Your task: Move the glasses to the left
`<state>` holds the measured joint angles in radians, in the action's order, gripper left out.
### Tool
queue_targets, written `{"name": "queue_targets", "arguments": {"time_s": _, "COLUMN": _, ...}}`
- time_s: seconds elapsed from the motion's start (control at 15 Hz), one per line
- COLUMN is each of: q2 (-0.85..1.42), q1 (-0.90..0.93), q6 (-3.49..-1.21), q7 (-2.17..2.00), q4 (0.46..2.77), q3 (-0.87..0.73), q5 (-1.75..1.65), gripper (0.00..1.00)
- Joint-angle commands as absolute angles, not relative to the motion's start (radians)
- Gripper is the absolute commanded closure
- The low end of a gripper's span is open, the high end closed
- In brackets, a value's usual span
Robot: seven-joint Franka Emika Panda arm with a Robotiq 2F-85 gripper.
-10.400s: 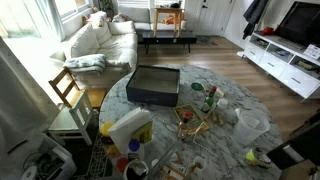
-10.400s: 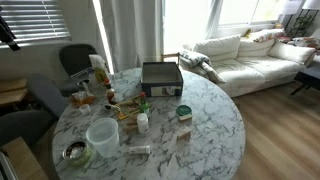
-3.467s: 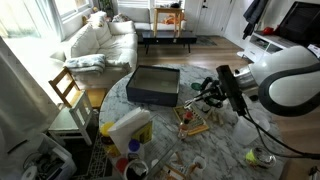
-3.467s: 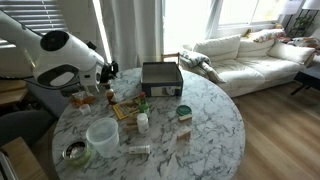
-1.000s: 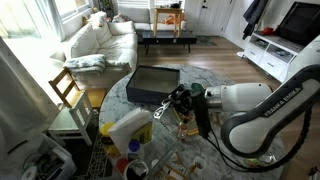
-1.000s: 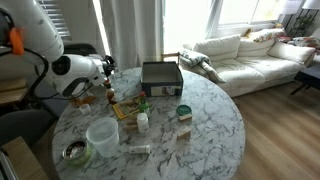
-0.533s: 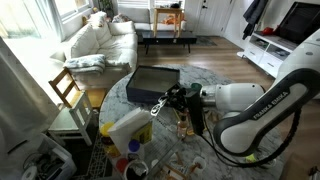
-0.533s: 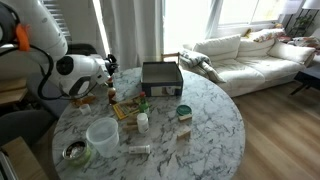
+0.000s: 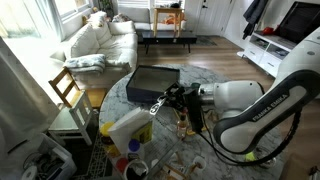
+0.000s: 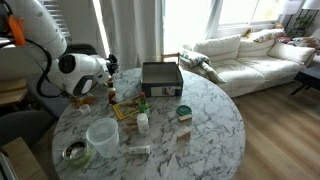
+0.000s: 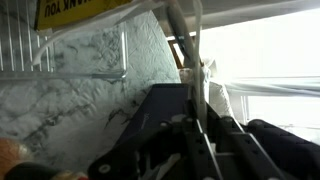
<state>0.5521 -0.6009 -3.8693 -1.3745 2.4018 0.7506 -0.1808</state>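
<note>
My gripper (image 9: 166, 99) hangs low over the marble table (image 9: 238, 150), between the black box (image 9: 153, 84) and the white jug with a yellow label (image 9: 128, 128). It is shut on the glasses (image 9: 154, 106), which dangle from its tip toward the jug. In the wrist view the fingers (image 11: 212, 140) pinch a thin pale arm of the glasses (image 11: 185, 45), and a clear lens outline (image 11: 80, 55) shows above the table top. In an exterior view the arm (image 10: 80, 68) hides the glasses.
Wooden pieces (image 9: 190, 125) and bottles lie just beside the arm. A clear bowl (image 10: 101, 134), a small white bottle (image 10: 143, 122) and a green-lidded jar (image 10: 183, 112) stand on the table. A wooden chair (image 9: 68, 88) is at the table's edge.
Over the last second the gripper has carried the glasses a little further left, from beside the wooden pieces toward the black box and the jug. Its jaws have stayed shut.
</note>
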Motion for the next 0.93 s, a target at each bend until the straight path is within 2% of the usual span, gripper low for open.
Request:
{"name": "queue_targets", "arguments": {"time_s": 0.0, "q2": 0.463, "q1": -0.651, "q6": -3.765, "q7": -1.452, "q4": 2.464, "q3": 0.777, "q5": -0.200, "gripper": 0.97}}
{"name": "queue_targets", "arguments": {"time_s": 0.33, "q2": 0.446, "q1": -0.761, "q6": -3.640, "q7": -1.500, "q4": 2.428, "q3": 0.880, "q5": -0.327, "gripper": 0.97}}
{"name": "queue_targets", "arguments": {"time_s": 0.87, "q2": 0.618, "q1": -0.896, "q6": -3.495, "q7": -1.465, "q4": 2.294, "q3": 0.963, "q5": -0.563, "gripper": 0.97}}
